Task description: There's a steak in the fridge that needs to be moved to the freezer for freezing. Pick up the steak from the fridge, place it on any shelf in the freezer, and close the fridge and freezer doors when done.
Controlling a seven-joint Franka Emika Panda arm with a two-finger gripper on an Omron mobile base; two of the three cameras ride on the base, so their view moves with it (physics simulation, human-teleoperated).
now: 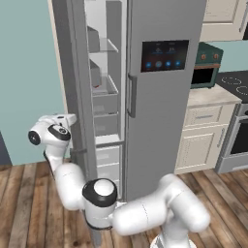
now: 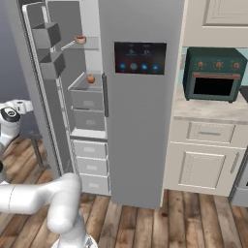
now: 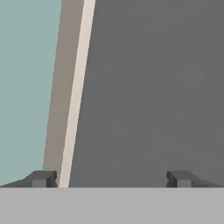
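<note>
In the left base view the freezer (image 1: 104,97) stood open, its plain grey door (image 1: 77,87) swung out to the left of the compartment, while the fridge door (image 1: 162,92) with the dark display panel (image 1: 164,55) was shut just to the right of it. The gripper (image 1: 72,119) sat against the outer face of the open door, low beside the freezer's grey bins (image 1: 107,162); whether it touched the door could not be told there. A green toaster oven (image 1: 207,65) stood on the counter to the right of the fridge door. In the right base view the freezer (image 2: 85,106) showed its glass shelves, with the steak (image 2: 80,39) on an upper shelf and a small round orange fruit (image 2: 90,78) on the shelf below it. The gripper (image 2: 24,105) was left of the open door (image 2: 41,92), close to its outer face. In the hand view the fingertips (image 3: 43,178) stood wide apart, holding nothing, with the flat grey door (image 3: 153,87) close ahead of them and its pale edge (image 3: 78,92) running up past the left tip.
</note>
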